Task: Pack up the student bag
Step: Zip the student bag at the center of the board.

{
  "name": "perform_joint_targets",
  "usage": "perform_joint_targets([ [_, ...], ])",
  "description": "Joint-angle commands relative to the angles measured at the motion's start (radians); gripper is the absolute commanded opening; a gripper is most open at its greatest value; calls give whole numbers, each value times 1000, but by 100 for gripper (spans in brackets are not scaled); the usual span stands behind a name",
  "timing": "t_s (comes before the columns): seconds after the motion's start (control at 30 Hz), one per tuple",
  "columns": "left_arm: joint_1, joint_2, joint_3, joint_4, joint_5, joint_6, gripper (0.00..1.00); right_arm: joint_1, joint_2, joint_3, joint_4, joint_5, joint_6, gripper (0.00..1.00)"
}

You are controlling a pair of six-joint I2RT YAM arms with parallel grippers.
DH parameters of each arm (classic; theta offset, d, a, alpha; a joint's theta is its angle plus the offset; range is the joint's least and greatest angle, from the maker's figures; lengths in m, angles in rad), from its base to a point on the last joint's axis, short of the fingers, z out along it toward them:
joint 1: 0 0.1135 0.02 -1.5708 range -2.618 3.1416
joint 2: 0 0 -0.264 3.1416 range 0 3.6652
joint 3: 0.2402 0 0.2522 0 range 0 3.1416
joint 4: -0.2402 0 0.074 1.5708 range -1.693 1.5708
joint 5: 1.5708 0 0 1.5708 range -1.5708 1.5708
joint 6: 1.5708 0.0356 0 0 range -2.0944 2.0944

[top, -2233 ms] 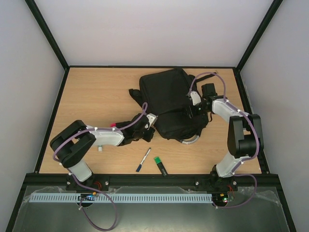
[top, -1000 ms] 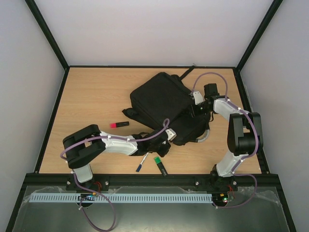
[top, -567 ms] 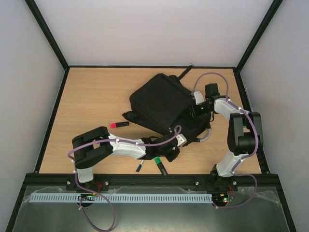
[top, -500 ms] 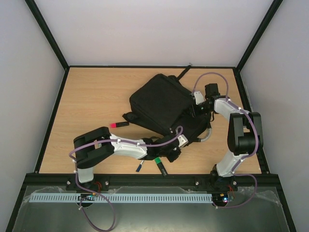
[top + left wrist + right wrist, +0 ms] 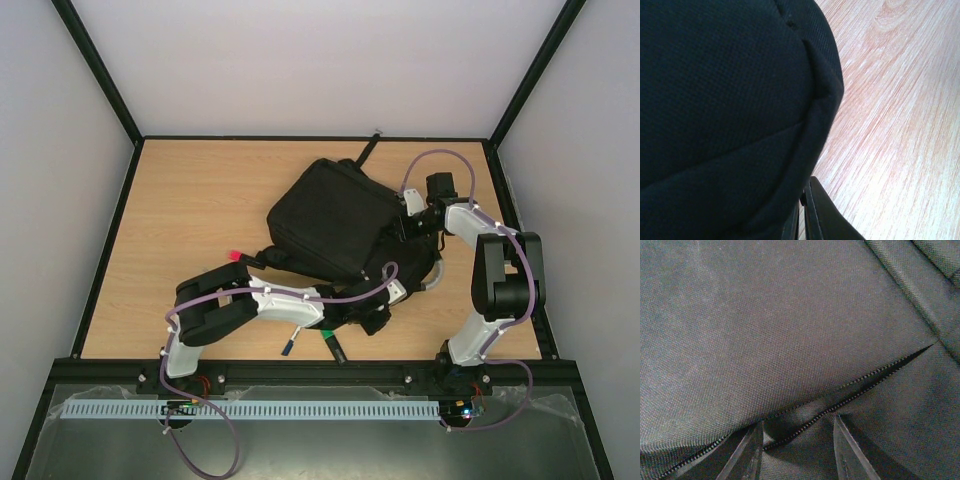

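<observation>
The student bag [image 5: 330, 212], a large black backpack, lies tilted right of the table's middle, its grey loop handle [image 5: 431, 281] at the near right. My left gripper [image 5: 378, 318] is shut at the bag's near corner. In the left wrist view its fingers [image 5: 804, 189] sit close together against the black fabric [image 5: 725, 100], and nothing shows between them. My right gripper [image 5: 404, 226] is at the bag's right side. Its fingers stand apart in the right wrist view, open over the bag fabric [image 5: 798, 421] at a parted zipper [image 5: 860, 387].
A pink marker [image 5: 236, 256] lies just beyond my left arm [image 5: 280, 300]. A blue pen [image 5: 289, 346] and a green-capped marker [image 5: 331, 343] lie near the front edge under that arm. A black strap [image 5: 366, 146] reaches the far edge. Black frame rails border the table.
My left arm swept right along the bag's near edge, and the bag turned, its strap swinging toward the far edge. The arm now leaves most of the pink marker in view. The right gripper stayed put.
</observation>
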Motion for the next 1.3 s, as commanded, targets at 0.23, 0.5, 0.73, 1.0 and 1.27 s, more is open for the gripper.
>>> perform_joint_targets([
  [0.23, -27, -36, 18, -21, 46, 48, 4, -3, 52, -3, -79, 0, 7, 39],
  [0.5, -62, 79, 203, -64, 25, 31, 13, -7, 56, -1, -85, -6, 10, 39],
  [0.73, -69, -7, 174, -153, -3, 49, 34, -51, 40, 8, -99, -46, 16, 38],
  [1.0, -46, -242, 137, -418, -119, 97, 49, -141, -189, 57, -249, -79, -45, 39],
  [1.27, 44, -343, 138, -574, -154, 267, 58, -143, -449, 0, -485, 8, -271, 56],
])
